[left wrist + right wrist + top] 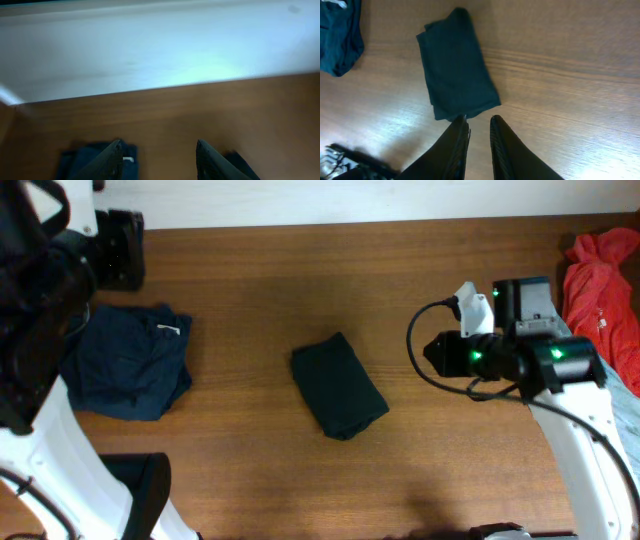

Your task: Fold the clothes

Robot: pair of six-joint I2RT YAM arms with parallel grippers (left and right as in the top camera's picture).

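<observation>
A black shirt lies folded into a small rectangle in the middle of the table, also seen in the right wrist view. My right gripper hovers just off its near edge, jaws slightly open with nothing between them; from above it sits to the right of the shirt. A dark navy garment with a white label lies crumpled at the left. My left gripper is above it, open and empty, facing the back wall. A red-orange garment is heaped at the right edge, with pale grey-blue cloth below it.
My black left gripper is raised at the back left. A dark part of my left arm sits at the front left. A black cable loops beside my right wrist. A white wall runs behind the table's far edge.
</observation>
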